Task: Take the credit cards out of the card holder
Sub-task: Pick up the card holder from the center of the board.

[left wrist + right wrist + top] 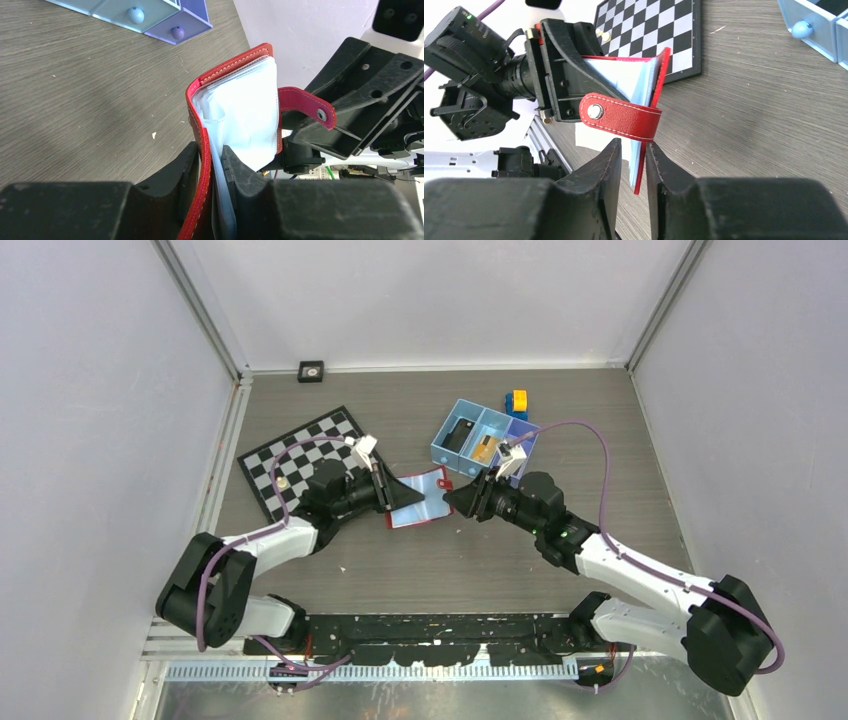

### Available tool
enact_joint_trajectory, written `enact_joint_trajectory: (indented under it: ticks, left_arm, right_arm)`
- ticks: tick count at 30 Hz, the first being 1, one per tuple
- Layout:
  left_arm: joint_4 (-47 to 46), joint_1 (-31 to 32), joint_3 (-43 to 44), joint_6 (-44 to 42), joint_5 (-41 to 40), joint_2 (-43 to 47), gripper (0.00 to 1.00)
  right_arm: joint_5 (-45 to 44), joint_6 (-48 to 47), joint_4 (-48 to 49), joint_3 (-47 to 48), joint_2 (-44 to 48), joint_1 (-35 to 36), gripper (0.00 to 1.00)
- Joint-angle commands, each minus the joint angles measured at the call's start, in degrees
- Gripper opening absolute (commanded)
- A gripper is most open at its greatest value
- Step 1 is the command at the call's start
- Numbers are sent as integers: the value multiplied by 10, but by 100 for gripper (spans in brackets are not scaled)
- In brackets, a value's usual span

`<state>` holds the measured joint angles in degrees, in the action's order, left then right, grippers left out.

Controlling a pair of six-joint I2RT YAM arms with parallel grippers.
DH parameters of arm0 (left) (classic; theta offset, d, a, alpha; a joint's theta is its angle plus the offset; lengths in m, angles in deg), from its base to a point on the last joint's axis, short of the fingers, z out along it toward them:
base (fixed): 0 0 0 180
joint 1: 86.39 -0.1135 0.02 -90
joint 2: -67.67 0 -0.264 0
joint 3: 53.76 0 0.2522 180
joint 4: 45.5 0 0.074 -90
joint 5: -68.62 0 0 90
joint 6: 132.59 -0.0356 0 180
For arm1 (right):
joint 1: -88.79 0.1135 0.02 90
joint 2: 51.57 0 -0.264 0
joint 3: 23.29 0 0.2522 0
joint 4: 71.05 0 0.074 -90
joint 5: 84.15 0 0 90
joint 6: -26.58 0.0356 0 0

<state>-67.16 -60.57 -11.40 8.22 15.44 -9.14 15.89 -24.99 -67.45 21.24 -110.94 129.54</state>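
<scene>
Clamping 1 cover of the card holder (424, 498), the left hand (210, 152) faces the right hand (633, 146) straddling the other, grip unclear

Left arm (268, 540) and right arm (640, 568) both stretch forward and angle inward, wrists low, pretty much nose to nose. Left gripper (392, 502) has its jaws clamped on the card holder (425, 498) cover (no gap there). Right gripper (452, 497) jaws straddle the opposite edge, slightly apart with some slack.

Your left gripper (210, 152) and right gripper (632, 148) are chunky black plastic. Behind them, the white-shelled arms (270, 538) have black joints. Each arm trails a purple cable (601, 444).
</scene>
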Motion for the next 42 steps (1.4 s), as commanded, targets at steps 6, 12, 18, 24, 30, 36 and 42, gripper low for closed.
enact_joint_trajectory:
  ticks: [6,12,18,24,30,36,42]
  left_arm:
    - [-79,-6,-4,22,27,1,23]
    - [-94,-6,-6,31,33,-2,24]
    - [-92,-7,-4,32,33,-8,22]
    - [-84,-9,2,33,35,-20,21]
    - [-100,-9,3,45,44,-35,20]
    - [-116,-10,-1,51,48,-32,19]
    - [-190,-10,-10,84,74,-41,19]
  right_arm:
    - [-22,-10,-12,26,-31,1,26]
    - [-31,-10,-19,28,-30,1,17]
    - [-23,-6,-1,15,-8,1,17]
    - [15,0,30,11,-9,0,18]
    - [37,4,45,11,-18,0,18]
    - [11,1,17,21,-26,0,18]
    - [-3,-6,-20,45,-63,0,12]
